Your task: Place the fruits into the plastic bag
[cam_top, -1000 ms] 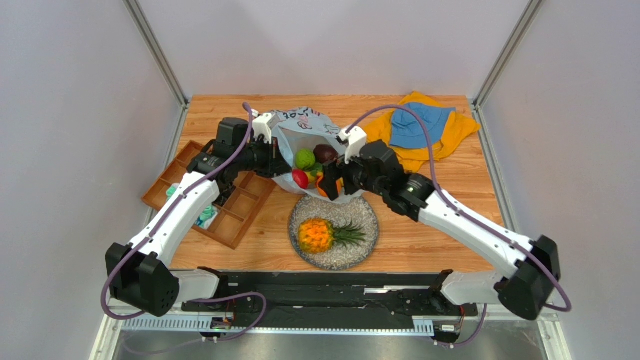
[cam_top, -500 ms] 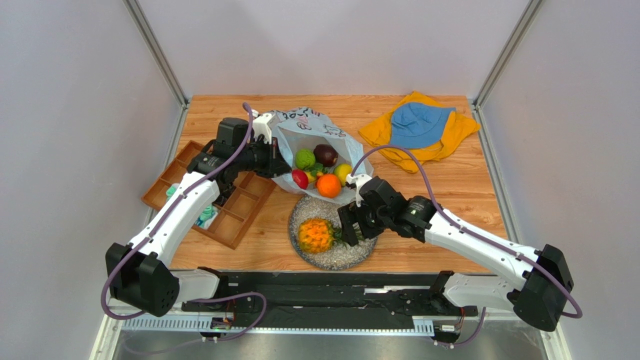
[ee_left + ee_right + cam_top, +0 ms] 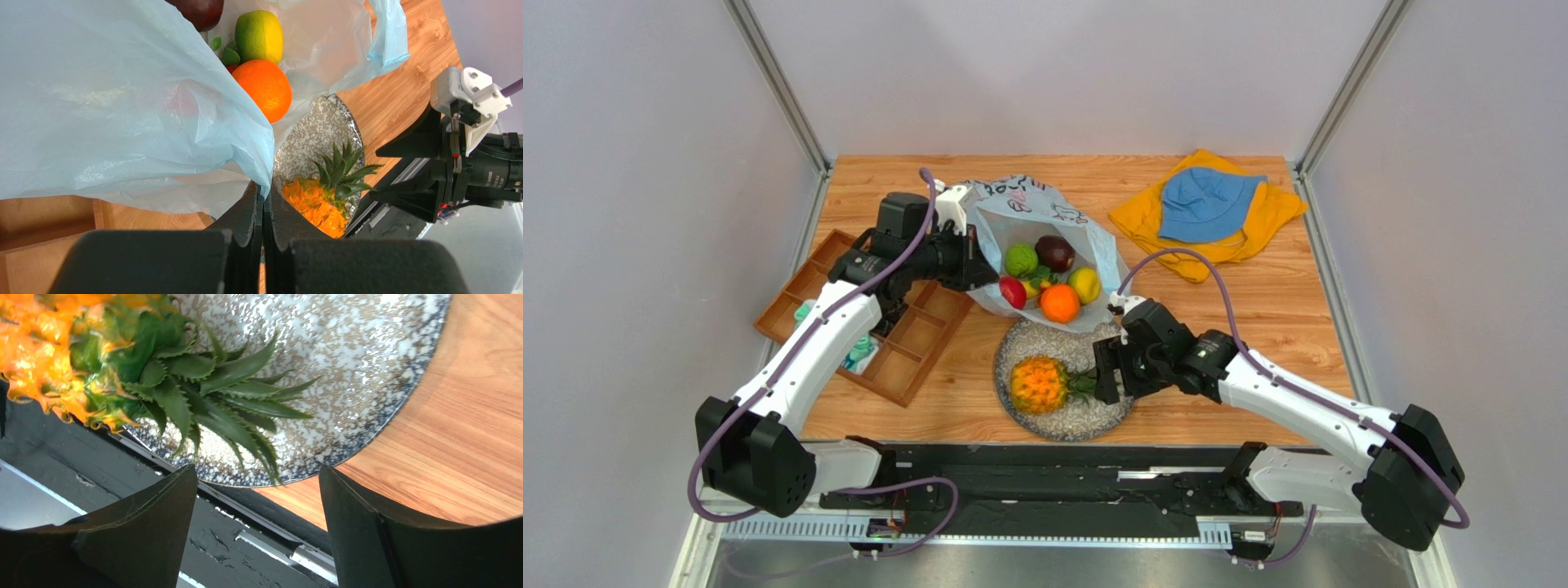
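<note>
Left gripper (image 3: 263, 195) pinches the plastic bag (image 3: 123, 110) at its left edge; right gripper (image 3: 258, 478), jaws apart, hovers by the pineapple (image 3: 184, 386) on the plate (image 3: 368, 355)

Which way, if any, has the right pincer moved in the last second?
Yes. The right pincer drew back from the bag, down the top view, to the plate's right side, by the pineapple's leaves.
</note>
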`<state>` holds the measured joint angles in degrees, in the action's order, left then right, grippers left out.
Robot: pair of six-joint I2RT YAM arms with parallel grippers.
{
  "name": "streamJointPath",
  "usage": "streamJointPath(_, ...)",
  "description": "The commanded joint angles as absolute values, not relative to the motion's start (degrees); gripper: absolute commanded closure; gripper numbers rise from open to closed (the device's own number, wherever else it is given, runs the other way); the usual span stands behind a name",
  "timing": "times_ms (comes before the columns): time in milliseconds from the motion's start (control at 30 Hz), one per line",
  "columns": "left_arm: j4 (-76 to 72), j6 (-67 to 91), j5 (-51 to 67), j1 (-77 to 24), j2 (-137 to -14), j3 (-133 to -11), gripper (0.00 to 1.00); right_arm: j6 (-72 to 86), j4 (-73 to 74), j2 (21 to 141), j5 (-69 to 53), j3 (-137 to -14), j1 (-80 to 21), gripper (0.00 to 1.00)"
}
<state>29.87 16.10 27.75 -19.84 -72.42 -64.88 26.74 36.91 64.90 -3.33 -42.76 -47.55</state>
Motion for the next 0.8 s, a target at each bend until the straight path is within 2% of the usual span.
streamJointPath(0,29.53,14.94,27.95,-19.6,-71.01,-67.15,1.0,26.99,31.12,62.49,-3.87,-41.13,-45.88,0.26)
streamJointPath(400,29.62,14.85,27.77,-19.6,-71.37,-67.15,1.0,23.73,23.11,66.0,-7.73,-39.73,-44.03,0.52)
streamJointPath(600,29.53,14.85,27.77,-19.6,-71.37,-67.15,1.0,23.99,24.17,66.62,-8.0,-39.64,-43.24,0.8)
streamJointPath(667,29.53,14.94,27.77,-19.6,-71.28,-67.15,1.0,24.17,24.78,65.92,-7.65,-39.9,-43.07,0.92)
streamJointPath(733,29.53,14.94,27.77,-19.6,-71.37,-67.15,1.0,24.17,25.92,65.31,-7.3,-40.34,-42.8,1.0)
streamJointPath(767,29.53,14.94,27.86,-19.6,-71.37,-67.24,1.0,24.17,26.62,65.04,-7.21,-40.95,-42.72,1.0)
